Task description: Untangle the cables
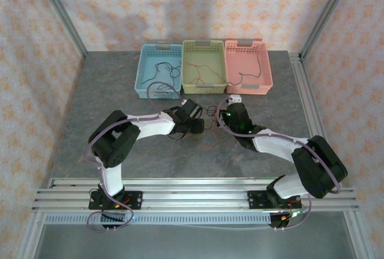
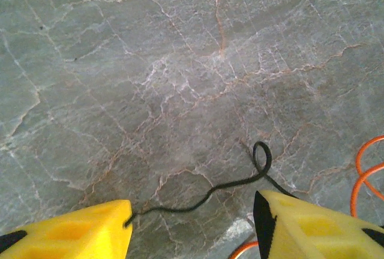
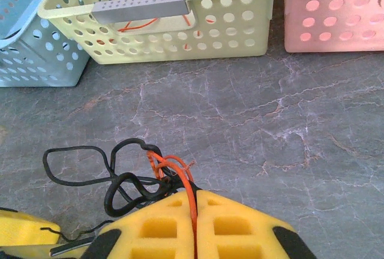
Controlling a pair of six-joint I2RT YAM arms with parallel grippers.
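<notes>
The cables [image 1: 211, 113] form a small knot on the grey, marble-veined worktop [image 1: 180, 163], just in front of three pastel baskets and between the two pincers. They are very thin wires.

From the right wrist camera we see the black cable [image 3: 84, 166] make several loose loops. One is wide and flat at the left, and the tighter ones lie near the fingers. The orange cable [image 3: 174, 164] crosses over it in a small bunch of curls. The right pincer [image 3: 195, 193] is pressed together on the orange cable, which runs straight down the seam between its two yellow fingers. The black loops touch the fingertips, but we cannot tell if they are pinched too.

The left pincer [image 2: 192, 226] stands spread, with its yellow fingers well apart and nothing between them gripped. A black strand [image 2: 210, 194] lies on the worktop in the gap. It starts at the tip of one finger and curves up to a small closed loop. At the right edge of this view we see orange curves [image 2: 360, 169] of wire.

A thin dark wire [image 1: 165, 70] lies in the blue basket [image 1: 141, 76], an orange-red wire [image 1: 201, 70] in the green basket [image 1: 201, 89], and a second dark wire [image 1: 249, 73] in the pink basket [image 1: 252, 89].
</notes>
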